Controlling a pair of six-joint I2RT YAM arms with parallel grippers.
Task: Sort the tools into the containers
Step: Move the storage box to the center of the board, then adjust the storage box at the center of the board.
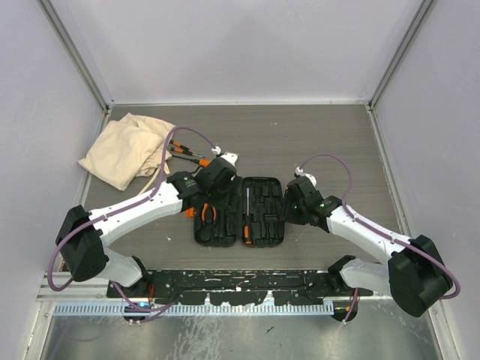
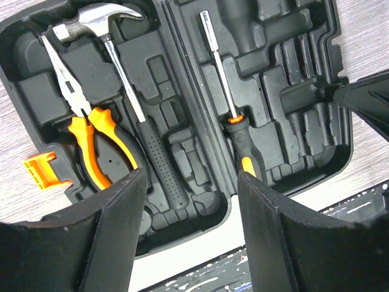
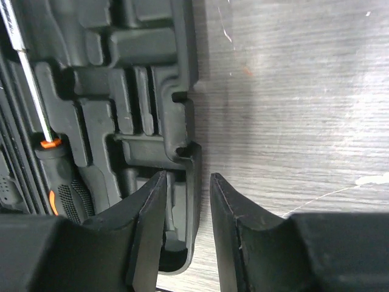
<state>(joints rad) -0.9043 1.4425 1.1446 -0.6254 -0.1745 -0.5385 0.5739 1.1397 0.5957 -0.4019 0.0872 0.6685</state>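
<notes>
Jaws on your left gripper (image 2: 189, 176) stand released and grasp nothing; it hangs over the left half of the open black case (image 1: 266, 206), which sits toward the near edge of the desk (image 1: 330, 135), about midway along it. Your right gripper (image 3: 188, 176) straddles the case's right wall, one finger inside and one outside. You can see a sliver of gap on either side, so those jaws are not pressing on it. Of the tools, the hammer (image 2: 137, 109) and the pliers (image 2: 79, 115) lie in the left half, side by side, heads toward the far edge. One screwdriver (image 2: 228, 103) lies in the right half just beside the hinge, tip toward the far edge. An orange latch (image 2: 41, 171) juts from the case's left wall. More loose screwdrivers (image 1: 187, 154) lie on the desk toward the far left corner, just beside a cloth bag (image 1: 124, 148).
</notes>
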